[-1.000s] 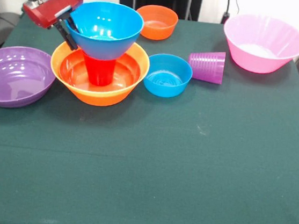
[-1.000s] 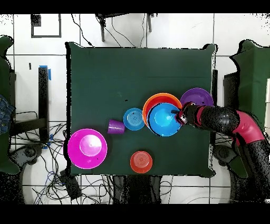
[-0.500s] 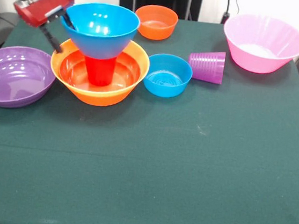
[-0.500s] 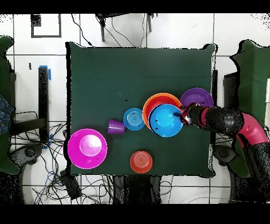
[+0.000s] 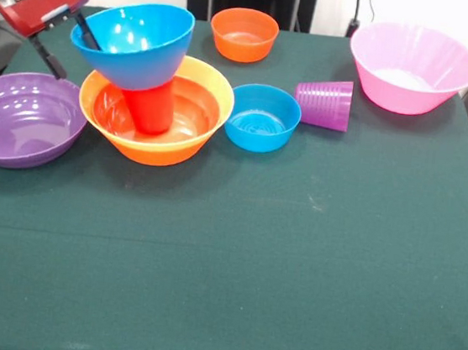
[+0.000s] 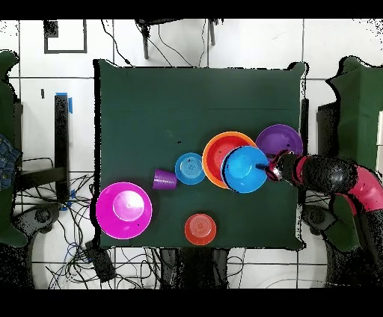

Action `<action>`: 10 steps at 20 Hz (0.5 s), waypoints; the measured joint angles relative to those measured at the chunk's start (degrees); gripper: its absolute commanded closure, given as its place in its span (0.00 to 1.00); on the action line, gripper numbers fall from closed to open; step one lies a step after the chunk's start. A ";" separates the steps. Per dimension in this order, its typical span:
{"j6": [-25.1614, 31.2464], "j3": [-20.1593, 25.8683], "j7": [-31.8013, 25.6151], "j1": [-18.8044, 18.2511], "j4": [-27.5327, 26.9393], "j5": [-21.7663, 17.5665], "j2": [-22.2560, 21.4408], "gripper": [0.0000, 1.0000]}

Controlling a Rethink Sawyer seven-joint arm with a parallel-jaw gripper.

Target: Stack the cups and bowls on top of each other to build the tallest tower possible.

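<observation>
The tower's base, the large orange bowl [image 5: 189, 140] [image 6: 215, 152], has a darker red-orange inside. The red cup [image 5: 150, 106] stands in it, leaning. The large blue bowl [image 5: 134, 45] [image 6: 244, 169] sits on the cup, tipped toward my gripper. My gripper [image 5: 78, 60] [image 6: 269, 170] is open astride the blue bowl's left rim. One finger [image 5: 88, 33] is inside the bowl and the other [image 5: 49, 57] is outside, clear of the wall. The purple cup [image 5: 325, 103] [image 6: 164, 179] lies on its side. The light blue cup is out of view.
The purple bowl [image 5: 21, 117] [image 6: 279, 140] sits just left of the tower, under my arm. The small blue bowl [image 5: 262, 117] [image 6: 190, 168] is right of the tower, the small orange bowl [image 5: 245, 34] [image 6: 200, 229] behind it, and the pink bowl [image 5: 411, 68] [image 6: 123, 210] at the far right.
My gripper let go of the blue bowl's rim and drew back to the left in the front view. The inner finger dragged the blue bowl along, tipping it and the red cup.
</observation>
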 measured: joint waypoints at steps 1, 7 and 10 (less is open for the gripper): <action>0.12 0.01 0.00 0.01 0.00 0.00 -0.06 0.00; 0.96 0.01 0.00 0.01 0.00 0.02 -0.53 0.00; 1.65 0.02 0.00 0.01 0.01 0.17 -0.92 0.00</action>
